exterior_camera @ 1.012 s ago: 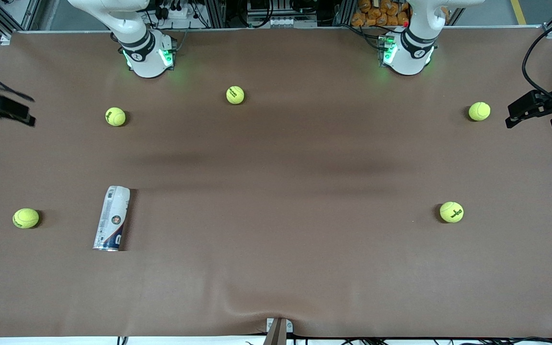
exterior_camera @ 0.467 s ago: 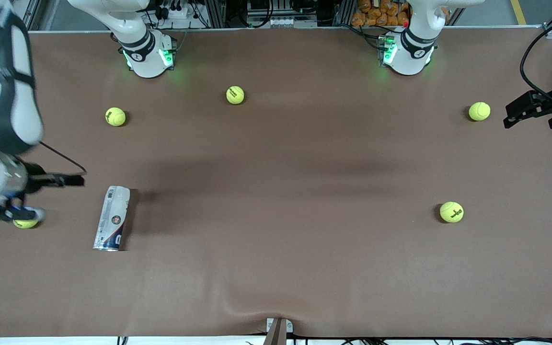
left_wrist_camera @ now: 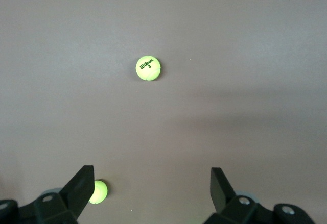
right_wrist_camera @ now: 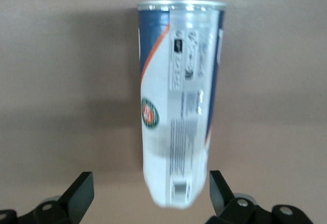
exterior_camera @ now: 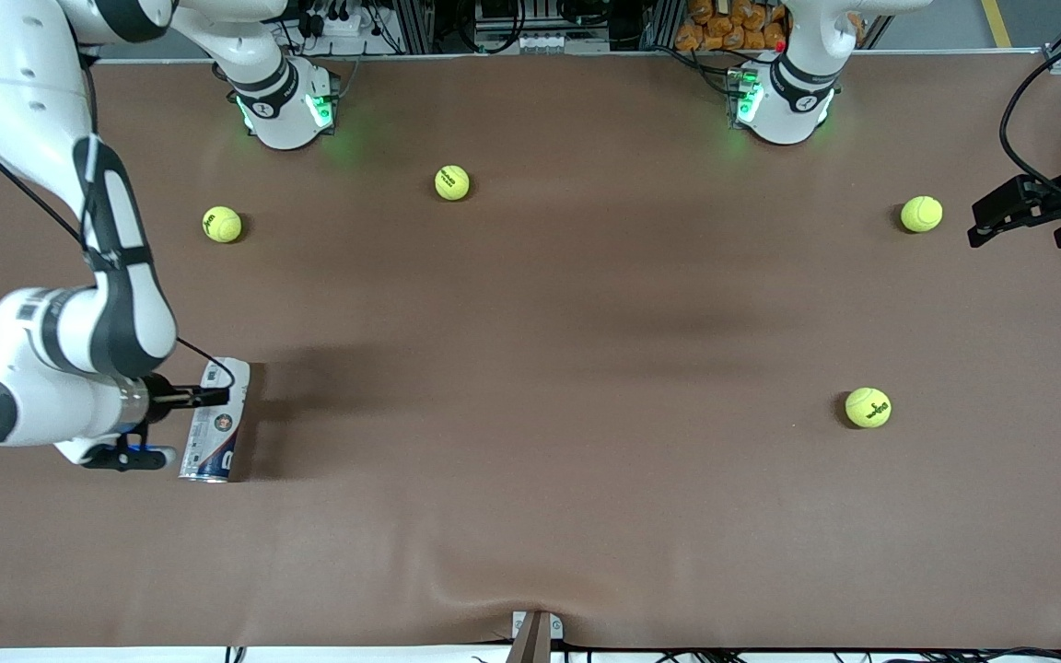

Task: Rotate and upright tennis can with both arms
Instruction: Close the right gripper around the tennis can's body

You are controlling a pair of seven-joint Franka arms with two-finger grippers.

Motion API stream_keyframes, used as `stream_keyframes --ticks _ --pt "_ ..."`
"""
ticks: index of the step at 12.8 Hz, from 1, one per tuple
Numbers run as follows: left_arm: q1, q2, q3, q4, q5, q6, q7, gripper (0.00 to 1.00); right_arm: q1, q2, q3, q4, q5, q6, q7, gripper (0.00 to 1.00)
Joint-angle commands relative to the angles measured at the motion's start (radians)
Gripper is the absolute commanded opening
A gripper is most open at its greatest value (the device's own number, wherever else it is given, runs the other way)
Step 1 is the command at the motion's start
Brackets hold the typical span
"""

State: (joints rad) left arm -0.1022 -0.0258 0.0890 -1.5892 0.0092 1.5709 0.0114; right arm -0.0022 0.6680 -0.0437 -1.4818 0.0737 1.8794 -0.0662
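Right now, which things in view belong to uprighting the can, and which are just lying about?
For the job:
- tennis can, lying on its side
- right end effector, open, over the can's white end
- left end effector, open, waiting at the left arm's end of the table

Lying about:
- four visible tennis balls, like this one

My matt black claw [right_wrist_camera: 148, 193] hangs over a glossy plastic can [right_wrist_camera: 178, 99] with a shiny metal rim, on the matt brown desk [exterior_camera: 540, 368].
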Motion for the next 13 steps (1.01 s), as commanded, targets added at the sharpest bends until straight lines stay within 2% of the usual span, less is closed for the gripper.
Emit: stream_keyframes --ticks 1,6,13 --pt "-0.001 0.0 -0.002 0.005 -0.005 -0.003 0.009 1.0 -0.007 0.047 -0.004 0.025 0.018 0.03 -0.059 1.0" --pt "-0.002 0.006 -0.002 0.005 -0.008 -0.003 0.01 1.0 -0.009 0.113 -0.005 0.017 0.006 0.066 -0.073 1.0" --pt "0.001 0.009 -0.002 0.005 -0.009 -0.003 0.013 1.0 -0.007 0.154 -0.005 0.017 -0.023 0.118 -0.132 1.0"
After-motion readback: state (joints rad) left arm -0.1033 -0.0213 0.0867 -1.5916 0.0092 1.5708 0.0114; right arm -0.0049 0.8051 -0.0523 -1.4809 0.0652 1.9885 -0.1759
